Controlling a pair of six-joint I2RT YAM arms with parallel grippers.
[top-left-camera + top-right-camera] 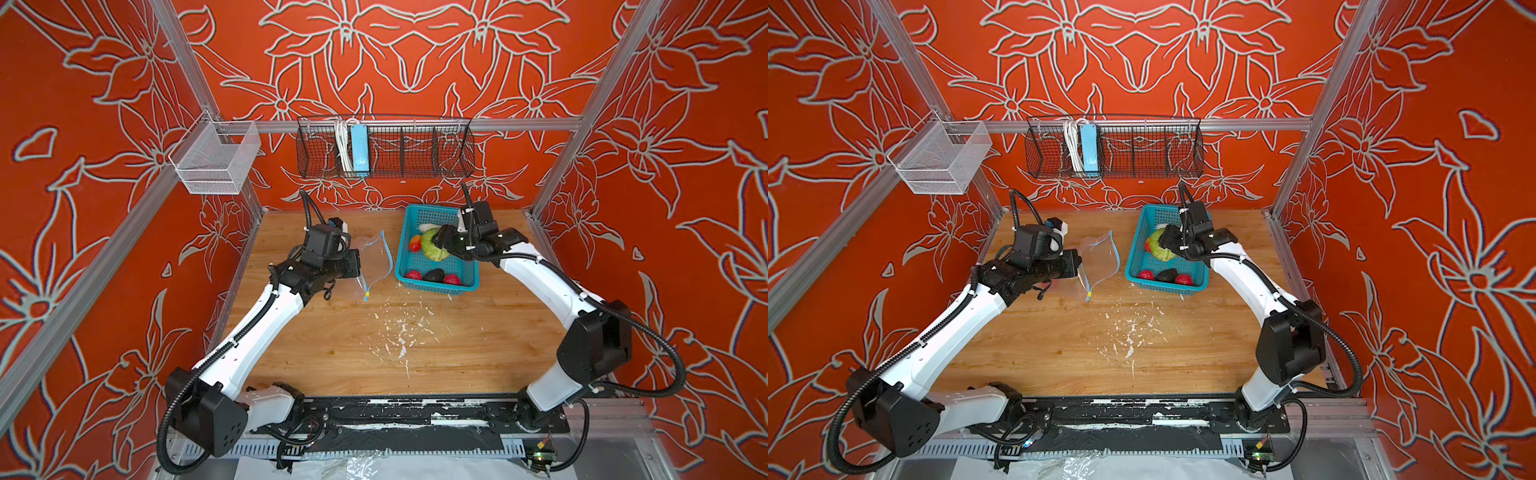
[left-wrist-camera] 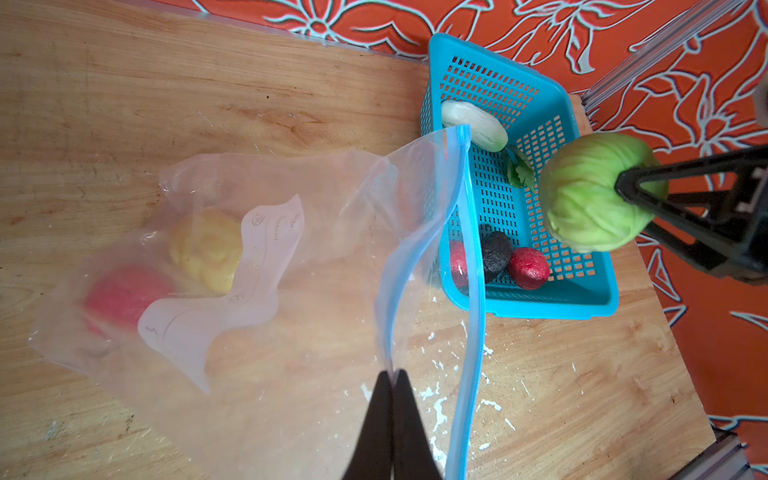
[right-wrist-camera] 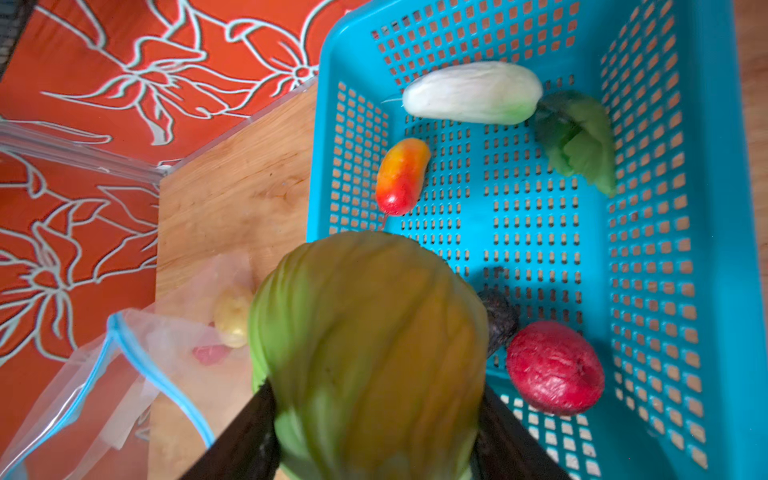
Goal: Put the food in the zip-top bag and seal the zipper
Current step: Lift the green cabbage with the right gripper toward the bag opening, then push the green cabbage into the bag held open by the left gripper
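**Q:** Right side, what's the state?

**A:** My right jaws are clamped on the cabbage, one finger on each flank. It hangs over the basket and is not inside the bag.

**Q:** And the left?

**A:** My left jaws are pressed together on one lip of the bag mouth, pinching the clear film. The other lip, carrying the zipper, bows away from my tips toward the basket, so the mouth gapes.

**Q:** Where's the bag?

**A:** It lies on the counter between my left arm and the basket, just beside the basket wall, with the mouth facing the basket. The slider tab sits at the end of the strip nearest my base.

**Q:** What's in the bag?

**A:** The potato and a red piece, deep in the bag and well away from my left tips, both blurred behind the film and the white label.

**Q:** What's in the basket?

**A:** The radish with a green leaf at its end, then the pepper. The avocado sits between a red fruit and a second red fruit. All of them lie on the basket floor, and my right jaws touch none of them.
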